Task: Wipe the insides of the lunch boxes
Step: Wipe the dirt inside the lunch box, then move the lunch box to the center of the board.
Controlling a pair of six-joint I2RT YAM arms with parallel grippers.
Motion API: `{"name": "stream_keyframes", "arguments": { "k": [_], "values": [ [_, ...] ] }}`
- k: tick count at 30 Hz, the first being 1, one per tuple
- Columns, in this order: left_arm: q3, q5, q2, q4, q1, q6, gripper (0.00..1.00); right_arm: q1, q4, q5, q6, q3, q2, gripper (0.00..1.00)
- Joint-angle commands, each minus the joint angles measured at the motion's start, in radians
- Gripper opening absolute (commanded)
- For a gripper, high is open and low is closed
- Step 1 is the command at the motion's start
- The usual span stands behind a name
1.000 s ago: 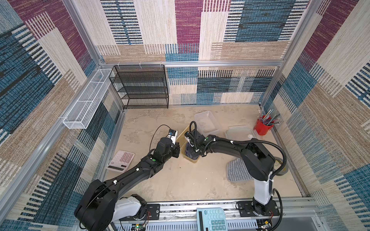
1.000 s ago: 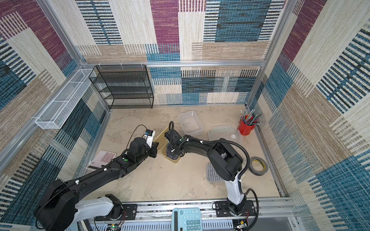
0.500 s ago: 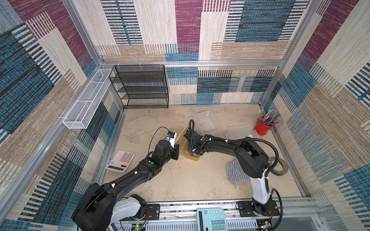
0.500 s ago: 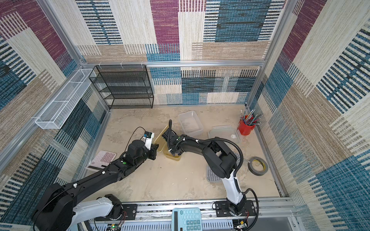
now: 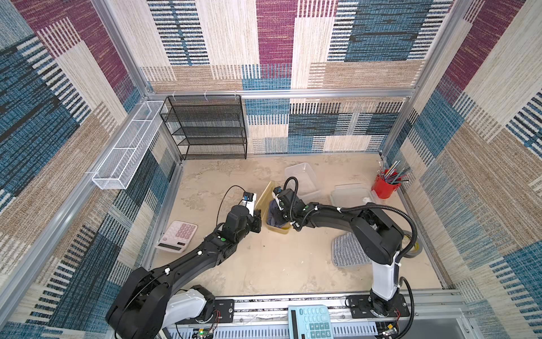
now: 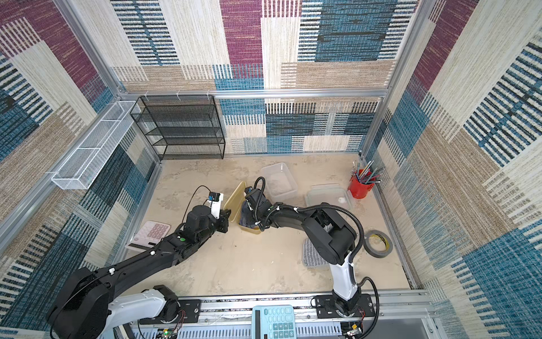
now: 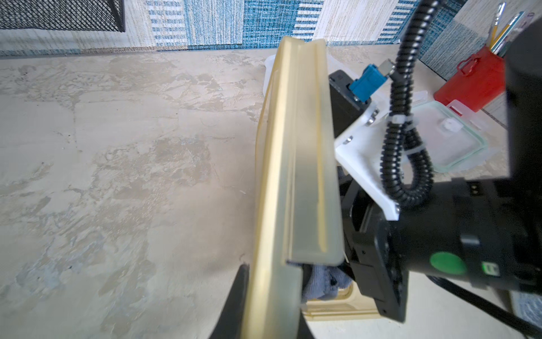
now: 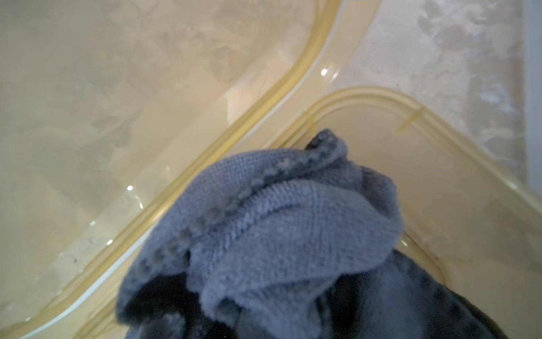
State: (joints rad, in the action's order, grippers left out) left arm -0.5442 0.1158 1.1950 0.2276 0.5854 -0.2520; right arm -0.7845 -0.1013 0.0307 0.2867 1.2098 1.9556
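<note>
Your left gripper (image 5: 257,217) is pinched narrow on the amber lid (image 7: 293,176), holding it tilted up on edge along the left side of the amber lunch box (image 5: 278,229), which sits near the middle of the surface (image 5: 264,264). Your right gripper (image 5: 283,216) reaches down into that box with a blue-grey cloth (image 8: 278,234) bunched at its tip; the cloth hides its fingers, but it hangs gathered there as a held thing does. The clear lunch box (image 5: 303,179) stands open just beyond, and its clear lid (image 5: 350,198) lies flat near the red pen cup (image 5: 384,187).
</note>
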Motion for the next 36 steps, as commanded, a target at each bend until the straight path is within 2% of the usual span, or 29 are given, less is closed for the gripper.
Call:
{"name": "stream_keyframes", "arguments": {
  "k": [1,4,13,15,21,26,33,36],
  "values": [
    [0.007,-0.055,-0.009,-0.134,0.003,0.006,0.05,-0.014,0.081,0.235,0.006,-0.033,-0.048,0.16],
    [0.000,-0.044,-0.017,-0.151,0.002,0.030,0.05,-0.013,0.095,0.166,-0.013,-0.107,-0.187,0.16],
    [-0.011,-0.131,-0.041,-0.145,0.001,0.119,0.05,-0.012,0.064,0.038,-0.056,-0.250,-0.579,0.18],
    [-0.006,-0.142,-0.056,-0.130,0.001,0.130,0.05,-0.011,0.047,0.013,-0.061,-0.280,-0.655,0.21],
    [-0.024,-0.177,-0.067,-0.077,0.002,0.143,0.07,0.019,-0.009,-0.117,-0.047,-0.358,-0.844,0.22],
    [-0.073,-0.213,-0.002,-0.014,0.003,0.146,0.07,0.083,-0.062,-0.148,-0.034,-0.392,-0.990,0.26],
    [-0.175,-0.287,0.170,0.109,0.007,0.149,0.07,0.147,-0.162,-0.257,-0.024,-0.405,-1.123,0.26],
    [-0.235,-0.321,0.255,0.142,0.010,0.152,0.07,0.189,-0.175,-0.260,-0.018,-0.419,-1.166,0.28]
  ]
}}
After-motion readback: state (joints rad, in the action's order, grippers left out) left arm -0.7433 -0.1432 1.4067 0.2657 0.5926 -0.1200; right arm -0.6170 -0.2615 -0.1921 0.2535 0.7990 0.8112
